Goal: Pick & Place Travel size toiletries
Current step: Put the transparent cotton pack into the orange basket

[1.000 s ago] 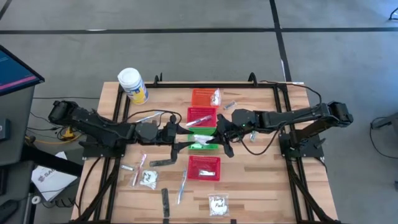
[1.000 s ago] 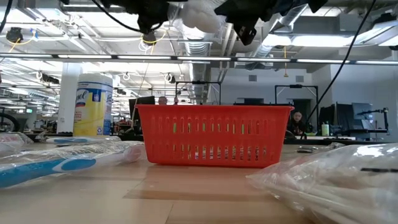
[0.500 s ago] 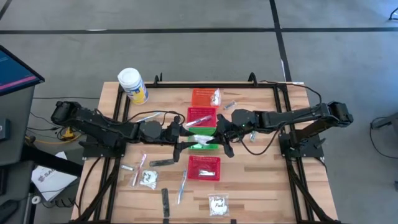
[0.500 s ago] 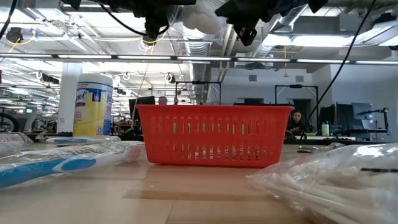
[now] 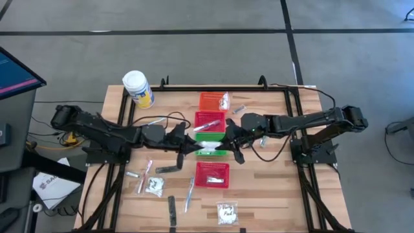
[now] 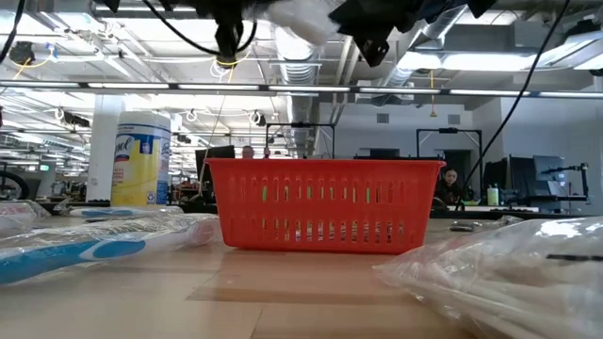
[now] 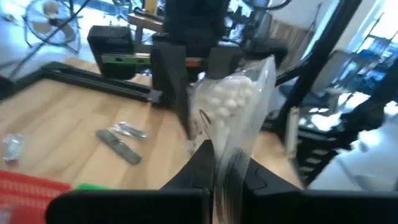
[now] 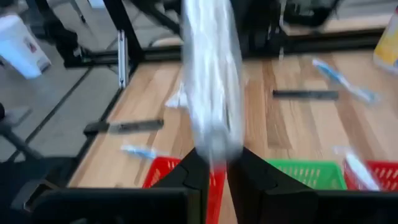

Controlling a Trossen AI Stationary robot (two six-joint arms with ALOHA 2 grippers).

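Observation:
A clear sachet with white balls inside [image 5: 207,133] hangs in the air between my two grippers, over the green basket [image 5: 212,152] at the table's middle. My left gripper [image 5: 193,137] comes from the table's left and is shut on one end of it; the sachet [image 7: 239,109] stands up from its fingers in the left wrist view. My right gripper [image 5: 223,134] comes from the right and is shut on the other end, with the blurred sachet [image 8: 211,81] in front of it. In the low view the sachet [image 6: 297,19] shows at the top edge. My left gripper pinches the sachet's end edge [image 7: 219,163] between its two fingers, reaching about level from the table's left. The sachet is lifted clear of the baskets. My right gripper pinches the opposite end [image 8: 214,152] between its two fingers, slanting down from the table's right.
An orange basket [image 5: 210,101], a red basket [image 5: 210,121] and another red basket [image 5: 212,173] line the middle. A white jar [image 5: 138,88] stands far left. Loose sachets [image 5: 153,186], a toothbrush [image 5: 189,193], a dark strip [image 5: 172,210] and a sachet [image 5: 226,211] lie near the front.
My left gripper has rolled a little and shut on the end of the sachet that my right gripper holds up. The sachet has stayed in the air over the baskets.

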